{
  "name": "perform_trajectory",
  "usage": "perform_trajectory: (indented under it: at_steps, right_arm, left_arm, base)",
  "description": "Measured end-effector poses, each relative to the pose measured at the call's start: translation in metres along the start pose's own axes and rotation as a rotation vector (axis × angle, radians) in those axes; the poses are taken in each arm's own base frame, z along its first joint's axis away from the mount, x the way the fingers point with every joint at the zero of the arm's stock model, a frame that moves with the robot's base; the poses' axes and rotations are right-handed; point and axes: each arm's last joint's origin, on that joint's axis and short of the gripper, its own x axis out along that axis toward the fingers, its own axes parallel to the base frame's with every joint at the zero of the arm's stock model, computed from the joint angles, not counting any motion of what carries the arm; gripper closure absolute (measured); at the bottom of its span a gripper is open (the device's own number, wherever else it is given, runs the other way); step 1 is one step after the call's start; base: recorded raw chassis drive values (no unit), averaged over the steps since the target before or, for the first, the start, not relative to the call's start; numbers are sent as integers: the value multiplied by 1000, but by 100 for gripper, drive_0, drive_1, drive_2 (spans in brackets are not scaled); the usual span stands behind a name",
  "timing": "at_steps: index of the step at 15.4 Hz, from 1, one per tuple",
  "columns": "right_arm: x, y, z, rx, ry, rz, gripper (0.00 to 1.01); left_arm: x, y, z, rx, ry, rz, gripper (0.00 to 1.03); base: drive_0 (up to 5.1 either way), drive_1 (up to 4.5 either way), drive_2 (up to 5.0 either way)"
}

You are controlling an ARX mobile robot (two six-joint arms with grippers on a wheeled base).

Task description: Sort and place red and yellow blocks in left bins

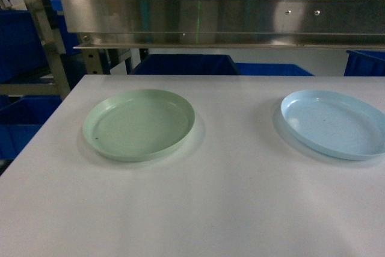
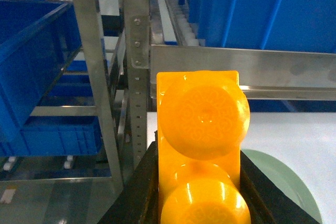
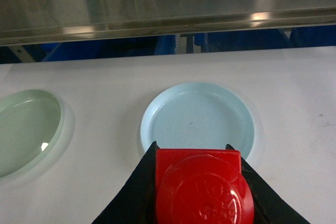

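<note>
On my left wrist camera, the left gripper (image 2: 202, 203) is clamped on the yellow block (image 2: 202, 140), its two studs facing the lens and filling the lower middle of the view. Just past it I see an edge of the green plate (image 2: 286, 179) on the white table (image 2: 294, 129), then a metal rack upright (image 2: 137, 51), and further left a blue bin (image 2: 31, 61) sitting on the shelving.

On my right wrist camera, the right gripper (image 3: 199, 198) is closed on the red block (image 3: 202, 187), single stud toward the lens. It hangs above the table just short of the pale blue plate (image 3: 197, 116); the green plate lies well to the left, and a steel rail (image 3: 168, 6) runs across behind.

From the head camera I see neither gripper nor block: only both plates apart on the table, the rail, and more blue bins (image 1: 183, 64) beyond.
</note>
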Motion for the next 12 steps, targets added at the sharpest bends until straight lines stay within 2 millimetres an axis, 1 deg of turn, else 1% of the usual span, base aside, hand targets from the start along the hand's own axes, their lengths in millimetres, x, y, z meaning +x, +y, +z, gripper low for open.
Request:
perform_trajectory:
  at_steps: [12]
  right_arm:
    - [0,0,0,0,0,0,74]
  left_arm:
    - [0,0,0,0,-1,0,77]
  base:
    - [-501,244,244]
